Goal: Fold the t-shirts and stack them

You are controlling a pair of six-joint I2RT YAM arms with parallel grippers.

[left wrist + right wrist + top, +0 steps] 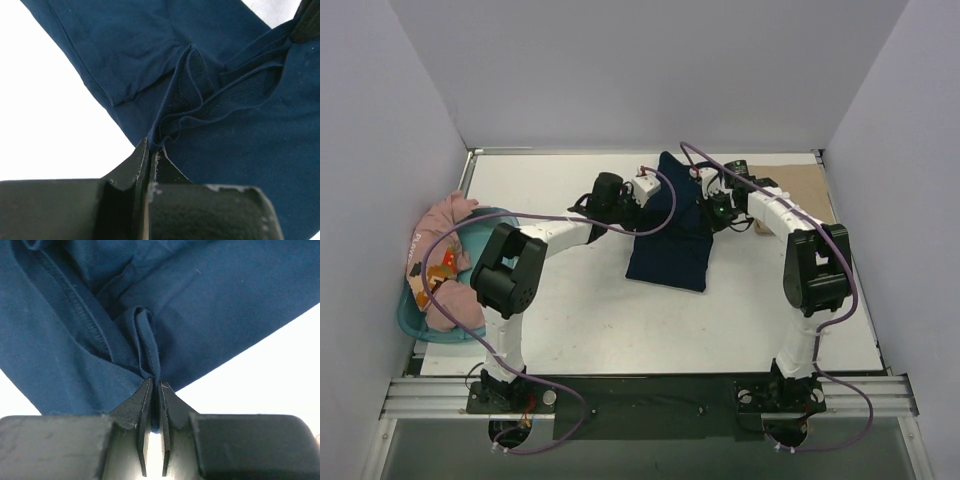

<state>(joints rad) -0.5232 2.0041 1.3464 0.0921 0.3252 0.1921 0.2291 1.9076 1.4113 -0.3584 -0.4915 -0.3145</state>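
- The navy t-shirt (668, 250) lies in the middle of the surface (570, 310), partly folded into a long panel. Its middle is bunched between the two arms and seems to be lifted.
- The left gripper (151, 150) is clenched on a crumpled edge where several layers and a seam meet. It may hold only some of those layers, so the others could sag out and spoil the fold.
- The right gripper (154, 384) is starting to open on a narrow pleat of navy cloth. So thin a bite could slip free under tension.
- If the two arms travel unevenly, the panel would likely twist and land skewed, with creases trapped inside.
- The tan t-shirt (805, 190) lies flat just beside the right arm, so a wide sweep might drag it.
- The pink t-shirt (445, 255) is heaped in the teal tub (410, 322) at the left, well apart and at little risk.
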